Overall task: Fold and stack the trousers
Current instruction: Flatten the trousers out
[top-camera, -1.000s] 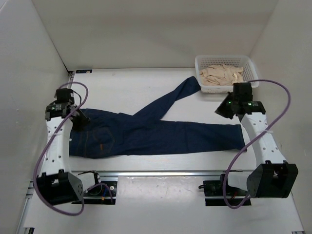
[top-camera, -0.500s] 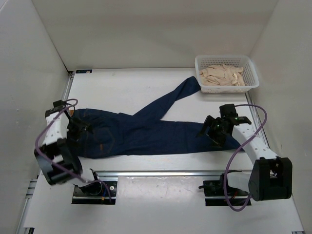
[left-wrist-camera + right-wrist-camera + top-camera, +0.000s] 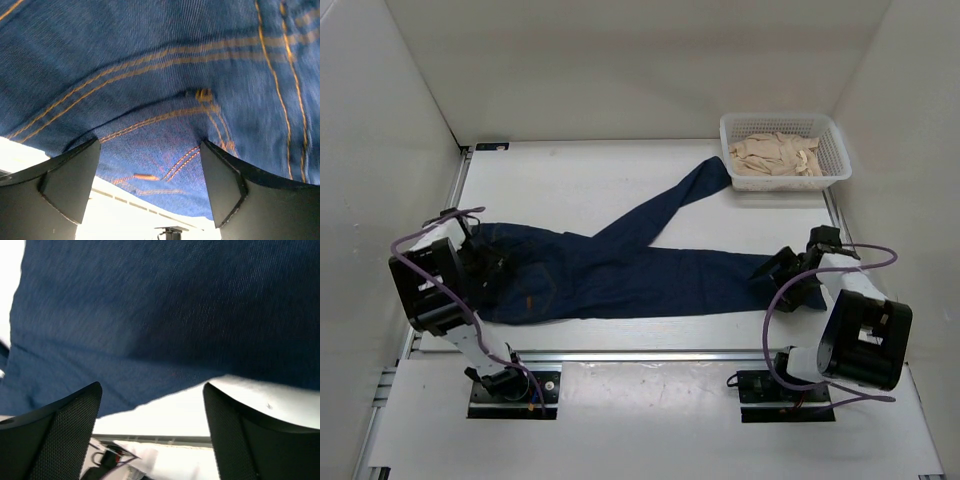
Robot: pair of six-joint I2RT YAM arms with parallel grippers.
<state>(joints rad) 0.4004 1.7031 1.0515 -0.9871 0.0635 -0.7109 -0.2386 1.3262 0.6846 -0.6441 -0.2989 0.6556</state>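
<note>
Dark navy-blue denim trousers are laid flat across the white tabletop, not yet folded.
The left gripper is set at the waistband and the right gripper at a leg hem. Both are spread wide and empty, apparently so that both ends can be pinched.

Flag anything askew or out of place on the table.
The trousers lie unfolded with legs splayed: the far leg angles away from the other, its cuff at the corner of the white basket. Nothing looks spilled or damaged.

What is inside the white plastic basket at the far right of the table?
The white plastic basket holds crumpled beige cloth. The cloth covers the basket's bottom, so anything lying beneath it cannot be seen.
</note>
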